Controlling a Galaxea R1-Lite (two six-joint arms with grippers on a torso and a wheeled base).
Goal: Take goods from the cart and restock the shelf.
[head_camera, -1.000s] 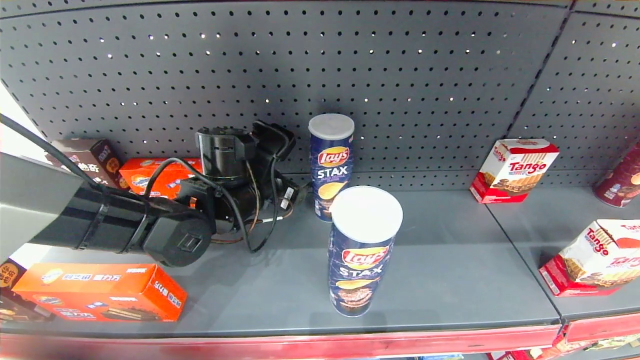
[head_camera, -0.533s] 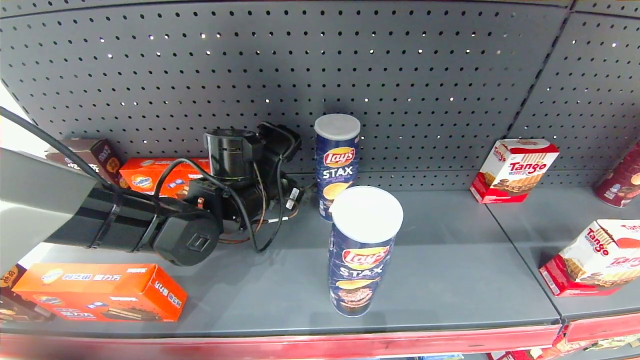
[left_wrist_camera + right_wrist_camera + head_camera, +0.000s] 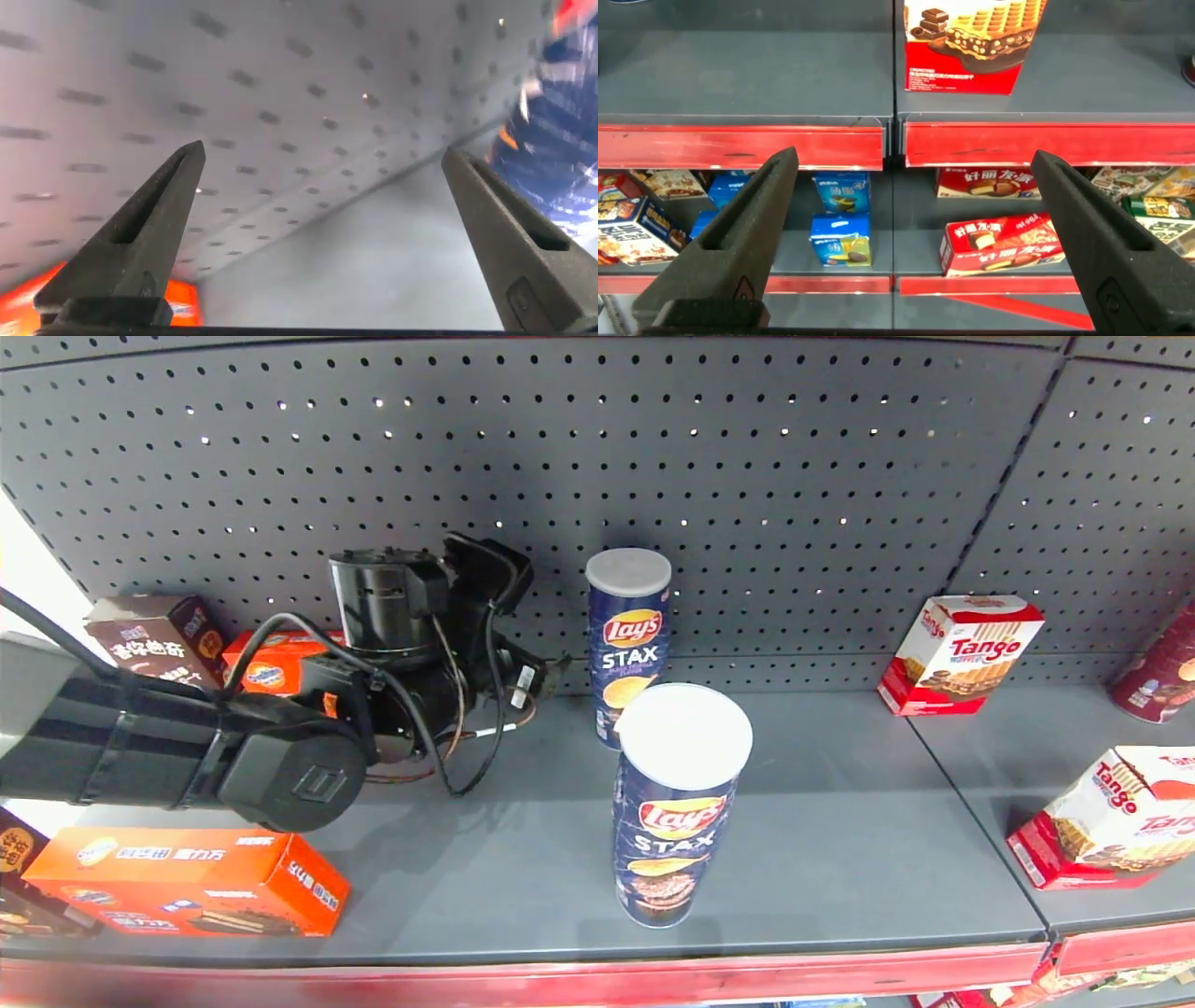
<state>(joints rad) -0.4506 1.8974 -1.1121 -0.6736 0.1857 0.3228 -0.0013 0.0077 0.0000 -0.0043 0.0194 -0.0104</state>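
Left gripper (image 3: 322,154) gapes wide and empty, rear chip can (image 3: 627,644) just beside it: looks light, stiff, slick, best pinched mid-body.

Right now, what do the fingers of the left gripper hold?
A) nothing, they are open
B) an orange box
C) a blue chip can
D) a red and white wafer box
A: in the left wrist view the fingers of the left gripper stand wide apart, with only the pegboard wall and the shelf floor between them, and the rear chip can stands free beside it.
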